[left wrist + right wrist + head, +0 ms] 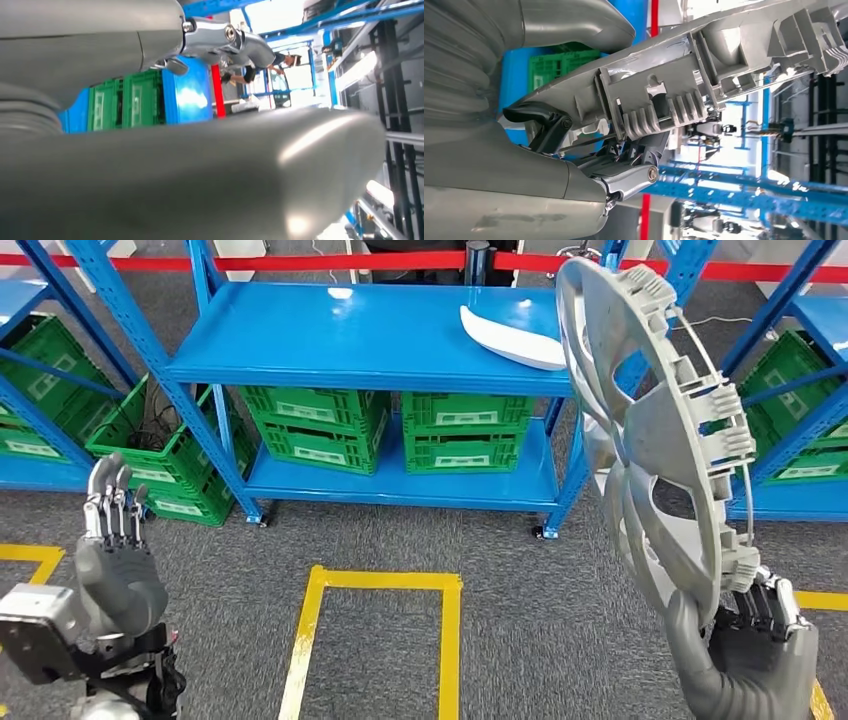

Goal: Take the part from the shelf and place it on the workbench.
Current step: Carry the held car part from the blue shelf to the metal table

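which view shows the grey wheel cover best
The head view: the wheel cover stands nearly whole and upright, gripped at its lower rim by the right hand. The right wrist view gives a close look at its ribbed rim and clips.

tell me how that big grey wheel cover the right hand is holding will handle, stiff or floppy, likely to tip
The grey wheel cover looks like thin moulded plastic with open cutouts, so probably light for its size and fairly stiff, though it may flex a little. The right hand grips it only at the lower rim while it stands tall, so it could well swing or tip. Its small rim clips look breakable.
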